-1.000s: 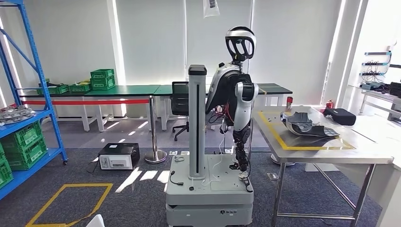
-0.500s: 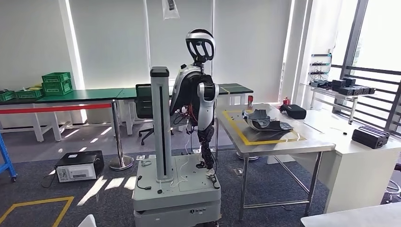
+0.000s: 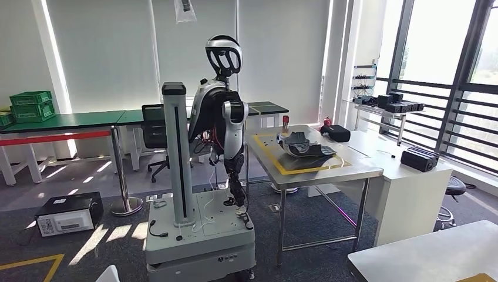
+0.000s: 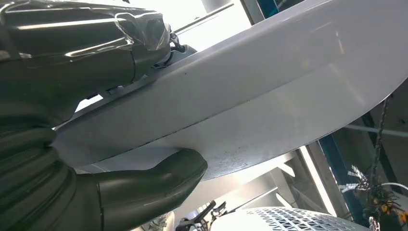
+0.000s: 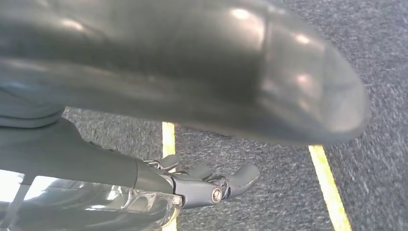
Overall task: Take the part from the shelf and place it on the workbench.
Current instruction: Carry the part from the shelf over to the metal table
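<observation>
Part pinched in left hand

Held a pale curved part [image 4: 269, 91] in the left hand [image 4: 86, 120], thumb beneath and dark fingers [image 4: 82, 43] above its edge. Hung the right hand [image 5: 192, 178] over grey carpet [image 5: 375, 120] with yellow lines, fingers apart, holding nothing. Faced a steel desk [image 3: 329, 171] ahead.

humanoid robot [image 3: 222, 111]: 1; steel workbench [image 3: 329, 170]: 2; green crates [image 3: 30, 104]: 3; office chair [image 3: 155, 132]: 1
</observation>
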Controlling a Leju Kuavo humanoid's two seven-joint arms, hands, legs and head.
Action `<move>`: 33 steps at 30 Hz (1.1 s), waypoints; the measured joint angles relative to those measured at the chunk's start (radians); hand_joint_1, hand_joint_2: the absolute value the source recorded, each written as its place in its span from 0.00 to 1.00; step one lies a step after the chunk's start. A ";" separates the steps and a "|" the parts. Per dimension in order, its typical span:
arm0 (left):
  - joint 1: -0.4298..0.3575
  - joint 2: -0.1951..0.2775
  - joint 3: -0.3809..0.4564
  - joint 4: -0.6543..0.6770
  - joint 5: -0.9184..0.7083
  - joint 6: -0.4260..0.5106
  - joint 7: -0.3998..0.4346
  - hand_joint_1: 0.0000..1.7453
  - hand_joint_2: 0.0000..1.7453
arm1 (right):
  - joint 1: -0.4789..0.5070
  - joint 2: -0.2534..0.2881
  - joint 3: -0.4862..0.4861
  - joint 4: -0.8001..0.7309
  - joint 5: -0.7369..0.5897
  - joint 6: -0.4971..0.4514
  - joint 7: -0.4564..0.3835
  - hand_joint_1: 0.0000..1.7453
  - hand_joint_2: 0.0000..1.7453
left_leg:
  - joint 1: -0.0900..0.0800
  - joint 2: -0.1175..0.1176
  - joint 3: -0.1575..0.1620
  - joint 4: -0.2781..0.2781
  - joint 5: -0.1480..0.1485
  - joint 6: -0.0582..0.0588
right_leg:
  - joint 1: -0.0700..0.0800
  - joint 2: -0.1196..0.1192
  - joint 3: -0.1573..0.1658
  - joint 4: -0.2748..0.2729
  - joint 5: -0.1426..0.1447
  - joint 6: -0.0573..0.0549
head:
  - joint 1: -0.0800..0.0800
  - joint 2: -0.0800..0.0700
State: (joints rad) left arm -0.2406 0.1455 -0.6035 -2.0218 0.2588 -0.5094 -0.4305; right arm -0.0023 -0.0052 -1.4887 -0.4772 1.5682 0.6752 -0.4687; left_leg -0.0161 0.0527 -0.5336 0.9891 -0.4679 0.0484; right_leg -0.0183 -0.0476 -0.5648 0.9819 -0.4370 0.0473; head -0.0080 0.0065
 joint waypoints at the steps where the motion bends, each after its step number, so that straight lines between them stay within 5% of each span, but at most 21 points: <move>1: 0.000 0.000 0.001 0.000 0.000 -0.001 0.000 1.00 1.00 | 0.000 0.001 -0.001 -0.003 0.000 0.006 0.007 0.00 0.00 | -0.001 0.008 -0.001 0.001 -0.001 -0.004 | 0.003 0.009 -0.002 0.001 0.003 -0.009 | -0.001 0.000; 4: 0.000 0.000 0.005 0.000 0.000 -0.006 -0.001 1.00 1.00 | 0.005 0.008 -0.009 -0.024 0.002 0.028 0.034 0.00 0.00 | 0.005 0.000 -0.013 0.026 -0.021 -0.021 | -0.003 0.035 -0.008 -0.003 0.012 -0.030 | -0.003 0.000; 8: 0.001 0.001 0.009 0.000 0.000 -0.010 -0.001 1.00 1.00 | 0.006 0.016 -0.015 -0.050 0.003 0.038 0.050 0.00 0.00 | 0.016 -0.050 -0.121 0.264 -0.143 -0.036 | -0.003 0.068 -0.016 -0.003 0.020 -0.045 | -0.006 0.000; 10: 0.002 0.002 0.009 0.001 0.000 -0.010 -0.001 1.00 1.00 | 0.006 0.020 -0.019 -0.059 0.003 0.040 0.064 0.00 0.00 | 0.018 -0.053 -0.142 0.308 -0.144 -0.036 | -0.001 0.087 -0.020 -0.002 0.023 -0.046 | -0.007 0.000; 12: 0.002 0.001 0.009 0.002 0.000 -0.010 -0.001 1.00 1.00 | 0.006 0.028 -0.025 -0.074 0.003 0.043 0.089 0.00 0.00 | 0.020 -0.066 -0.091 0.206 -0.079 -0.031 | 0.000 0.110 -0.020 -0.001 0.026 -0.044 | -0.007 0.000; 14: 0.001 0.000 0.009 0.002 0.000 -0.011 -0.001 1.00 1.00 | 0.004 0.041 -0.034 -0.100 0.003 0.050 0.115 0.00 0.00 | 0.020 -0.105 -0.026 0.073 -0.026 -0.023 | 0.003 0.130 -0.023 0.001 0.029 -0.038 | -0.007 0.000; 16: 0.000 0.000 0.008 0.002 -0.003 -0.010 0.000 1.00 1.00 | 0.002 0.054 -0.042 -0.125 0.003 0.060 0.131 0.00 0.00 | 0.018 -0.124 -0.005 0.023 -0.018 -0.019 | 0.003 0.147 -0.033 0.003 0.036 -0.028 | -0.006 0.000; 19: 0.000 -0.002 0.008 0.002 -0.004 -0.010 0.000 1.00 1.00 | 0.006 0.065 -0.051 -0.147 0.003 0.068 0.137 0.00 0.00 | 0.016 -0.101 -0.003 0.013 -0.011 -0.010 | -0.002 0.163 -0.045 0.003 0.043 -0.014 | -0.007 0.000; 21: -0.001 -0.006 0.007 0.002 -0.004 -0.010 0.000 1.00 1.00 | 0.007 0.071 -0.057 -0.161 0.003 0.070 0.139 0.00 0.00 | 0.018 -0.078 0.001 0.000 0.001 0.002 | 0.002 0.129 -0.072 0.047 0.020 -0.014 | -0.004 0.000; 23: -0.001 -0.008 0.007 0.003 -0.004 -0.010 0.000 1.00 1.00 | 0.004 0.075 -0.059 -0.172 0.003 0.071 0.140 0.00 0.00 | 0.016 -0.051 -0.001 -0.005 0.007 0.009 | 0.004 0.079 -0.132 0.171 -0.039 -0.021 | -0.001 0.000; 25: 0.000 -0.008 0.006 0.006 -0.005 -0.010 0.000 1.00 1.00 | 0.002 0.079 -0.059 -0.178 0.003 0.074 0.140 0.00 0.00 | 0.013 -0.024 -0.006 -0.005 0.008 0.010 | 0.002 0.062 -0.183 0.291 -0.083 -0.020 | 0.000 0.000; 26: 0.000 -0.008 0.006 0.008 -0.005 -0.010 0.000 1.00 1.00 | 0.002 0.081 -0.060 -0.182 0.003 0.078 0.139 0.00 0.00 | 0.013 -0.011 -0.007 -0.005 0.008 0.010 | 0.000 0.058 -0.184 0.305 -0.085 -0.014 | 0.000 0.000; 27: 0.000 -0.008 0.005 0.009 -0.004 -0.011 -0.001 1.00 1.00 | 0.004 0.084 -0.060 -0.187 0.003 0.085 0.137 0.00 0.00 | 0.013 0.001 -0.007 -0.005 0.008 0.010 | -0.002 0.053 -0.163 0.275 -0.072 -0.006 | 0.001 0.000; 29: 0.000 -0.008 0.005 0.010 -0.003 -0.010 -0.002 1.00 1.00 | 0.005 0.089 -0.060 -0.205 0.003 0.099 0.129 0.00 0.00 | 0.011 0.023 -0.005 -0.002 0.005 0.005 | -0.005 0.016 -0.076 0.129 -0.029 0.007 | 0.002 0.000; 31: -0.001 -0.007 0.006 0.010 -0.006 -0.006 -0.002 1.00 1.00 | 0.002 0.094 -0.060 -0.222 0.003 0.107 0.120 0.00 0.00 | 0.004 0.040 -0.006 0.003 0.000 -0.005 | -0.002 -0.016 -0.015 0.022 -0.003 0.001 | 0.001 0.000; 33: -0.002 -0.007 0.007 0.010 -0.015 0.002 -0.002 1.00 1.00 | 0.002 0.100 -0.060 -0.230 0.003 0.108 0.115 0.00 0.00 | 0.002 0.057 -0.006 0.006 -0.002 -0.014 | 0.002 -0.007 -0.010 0.006 0.002 -0.015 | 0.000 0.000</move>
State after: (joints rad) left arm -0.2424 0.1389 -0.5968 -2.0114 0.2436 -0.5076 -0.4321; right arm -0.0005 0.0944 -1.5484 -0.7071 1.5713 0.7832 -0.3533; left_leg -0.0146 0.1097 -0.5399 0.9953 -0.4698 0.0347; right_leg -0.0162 -0.0548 -0.5746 0.9880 -0.4353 0.0322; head -0.0084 0.0068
